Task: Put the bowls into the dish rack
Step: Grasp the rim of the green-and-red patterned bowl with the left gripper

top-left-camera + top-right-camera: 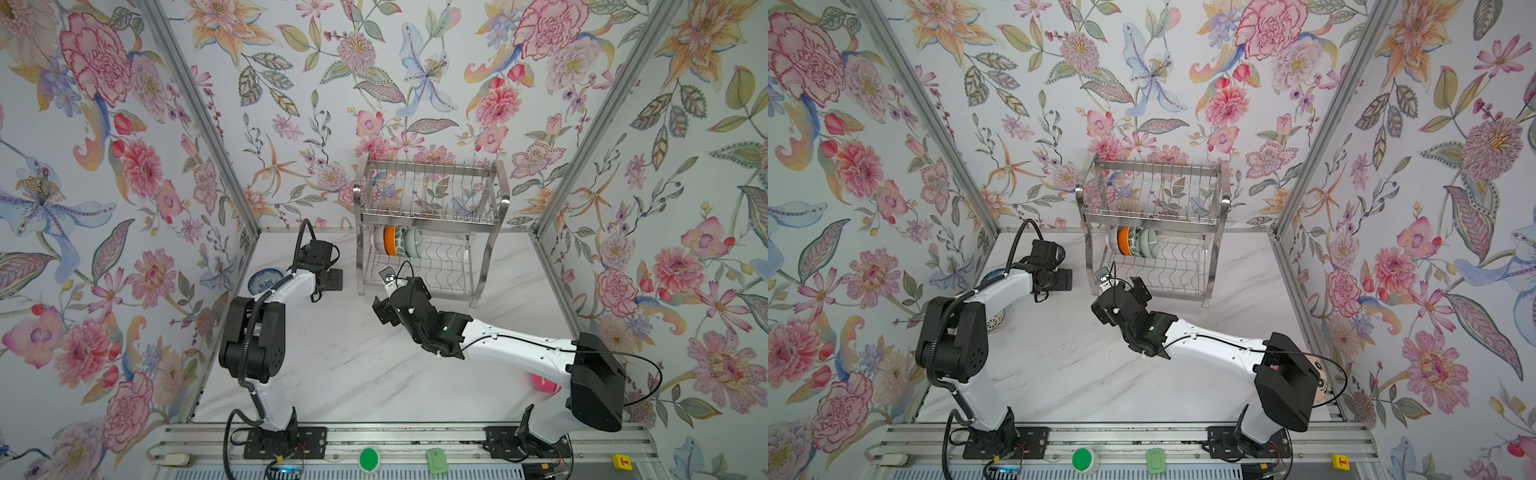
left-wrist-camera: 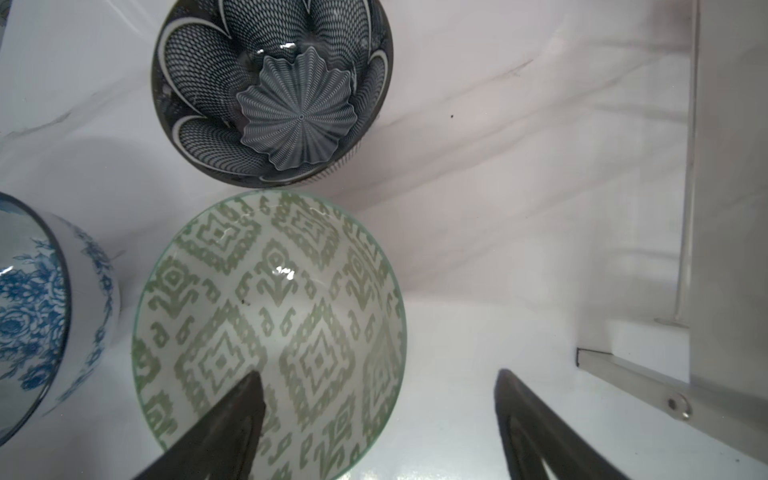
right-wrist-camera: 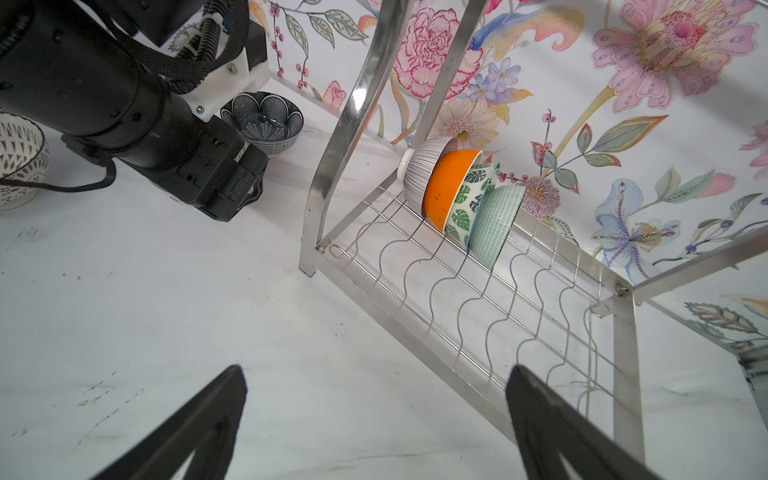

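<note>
Against the flowered back wall [image 1: 332, 104], on the white marbled desk [image 1: 353, 374], stands the dish rack [image 1: 432, 216]: two tiers of shiny steel wire on flat bent legs, the lower shelf made of wavy wires. At the left end of that lower shelf four bowls stand on edge, packed one against the next. They are a striped bowl [image 3: 424, 166] with fine grey lines outside, a bright orange bowl, a leaf bowl [image 3: 463, 208] with dark green leaves on white, and a mint bowl [image 3: 496, 222] in a fine pale-green weave.

The right hand [image 3: 376, 370] hovers over bare desk just before the lower shelf, fingers wide apart, holding nothing. The left hand [image 2: 378, 374] points down left of the rack, its fingers apart too. One finger is over the inside of the grey-green bowl [image 2: 270, 291] and the other outside its rim; no clamp shows.

That bowl sits upright, white with grey-green diamonds and a thin green rim. Just beside it sits the navy bowl [image 2: 270, 91], dark with white netted petals. The floral bowl [image 2: 41, 316], blue roses on white, is near. The lattice bowl [image 3: 18, 162], white with dark triangles, sits beside the left arm.

On the front rail, a yellow block [image 1: 622, 462] bears a red T.
</note>
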{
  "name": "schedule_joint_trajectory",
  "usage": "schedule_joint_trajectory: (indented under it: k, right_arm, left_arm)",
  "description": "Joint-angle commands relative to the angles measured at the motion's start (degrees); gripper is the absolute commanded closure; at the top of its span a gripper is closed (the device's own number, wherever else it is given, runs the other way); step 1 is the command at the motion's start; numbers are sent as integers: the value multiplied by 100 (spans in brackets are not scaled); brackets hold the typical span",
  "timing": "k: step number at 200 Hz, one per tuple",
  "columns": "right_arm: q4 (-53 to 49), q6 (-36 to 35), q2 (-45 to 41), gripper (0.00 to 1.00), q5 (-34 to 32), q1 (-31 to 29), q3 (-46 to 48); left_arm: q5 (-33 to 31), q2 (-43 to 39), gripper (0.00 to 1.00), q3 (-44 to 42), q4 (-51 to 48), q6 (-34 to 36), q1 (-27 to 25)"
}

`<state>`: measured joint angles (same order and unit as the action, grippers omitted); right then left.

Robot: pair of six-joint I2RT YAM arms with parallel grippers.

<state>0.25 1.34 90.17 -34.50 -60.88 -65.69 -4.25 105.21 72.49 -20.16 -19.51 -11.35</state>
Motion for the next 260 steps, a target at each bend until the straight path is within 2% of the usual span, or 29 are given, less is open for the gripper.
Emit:
schedule_joint_trajectory:
  k: [1, 15, 42, 51, 88, 144, 192, 228, 260]
  right_arm:
    - [-135, 142, -100, 1, 33, -10, 50]
    - [-150, 145, -139, 1, 23, 4, 116]
    - [-148, 197, -227, 1, -135, 40, 244]
    - [-143, 240, -264, 1, -136, 67, 280]
    - [-139, 416, -359, 1, 88, 191, 390]
    - [-217, 513, -355, 1, 393, 314, 365]
    - [-297, 564, -462, 1, 761, 397, 351]
    - [-100, 443, -773, 1, 1932, 473, 545]
    - [-1, 432, -943, 1, 2502, 472, 654]
  left_arm:
    - [80, 305, 23, 248, -108, 191, 40]
    - [160, 445, 30, 301, -94, 193, 58]
    - [253, 595, 50, 326, -38, 176, 62]
    - [263, 615, 53, 299, -15, 159, 67]
    - [299, 584, 77, 193, 73, 122, 66]
    - [311, 255, 100, -102, 70, 105, 63]
    - [447, -345, 100, -613, 81, 70, 33]
    - [560, -850, 100, -909, 0, 36, -58]
    - [565, -1169, 100, -948, -154, -25, -321]
